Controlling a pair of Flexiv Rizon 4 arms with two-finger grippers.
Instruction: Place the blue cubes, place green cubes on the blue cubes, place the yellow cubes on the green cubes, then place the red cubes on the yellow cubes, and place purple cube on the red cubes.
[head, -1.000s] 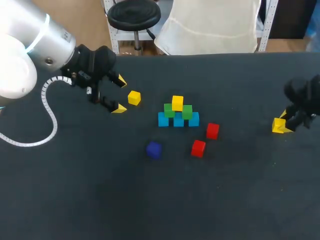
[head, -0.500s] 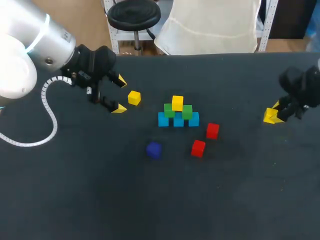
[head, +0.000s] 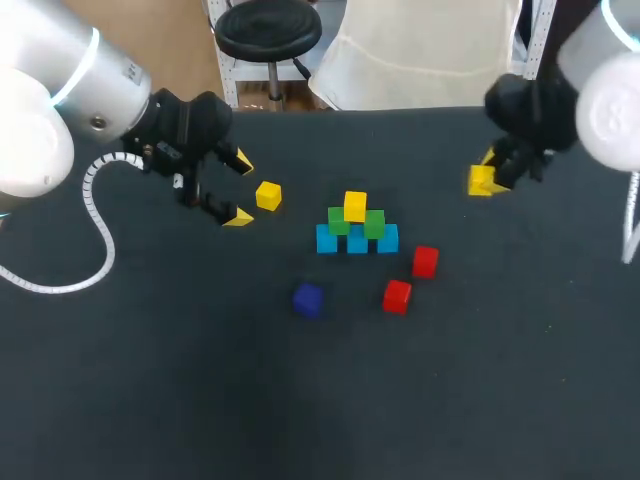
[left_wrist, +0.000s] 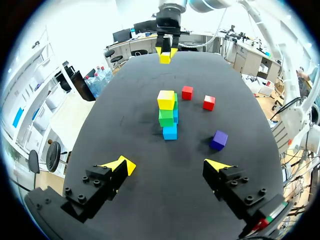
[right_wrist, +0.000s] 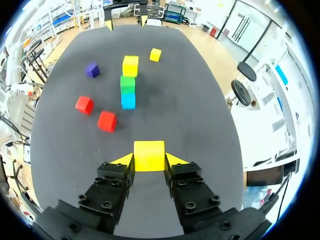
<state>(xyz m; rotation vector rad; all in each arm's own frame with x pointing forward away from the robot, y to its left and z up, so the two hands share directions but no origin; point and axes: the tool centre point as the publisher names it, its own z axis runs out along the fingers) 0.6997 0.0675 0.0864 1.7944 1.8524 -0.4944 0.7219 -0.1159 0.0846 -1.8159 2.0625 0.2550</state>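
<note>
Three blue cubes (head: 357, 241) form a row mid-table, with two green cubes (head: 374, 224) on them and one yellow cube (head: 355, 206) on top. A loose yellow cube (head: 268, 195) lies left of the stack, just ahead of my open left gripper (head: 241, 190). Two red cubes (head: 425, 261) (head: 397, 296) and a purple cube (head: 308, 299) lie in front of the stack. My right gripper (head: 482, 180) hangs to the far right of the stack, shut on another yellow cube (right_wrist: 149, 155). In the left wrist view the stack (left_wrist: 166, 117) stands ahead of the open fingers.
The black table (head: 200, 400) is bare in front of the cubes and along its right side. Its far edge runs just behind both grippers.
My right arm has carried its yellow cube from the table's right edge to the left and toward the far side, closer to the stack. The left arm and the cubes have not moved.
</note>
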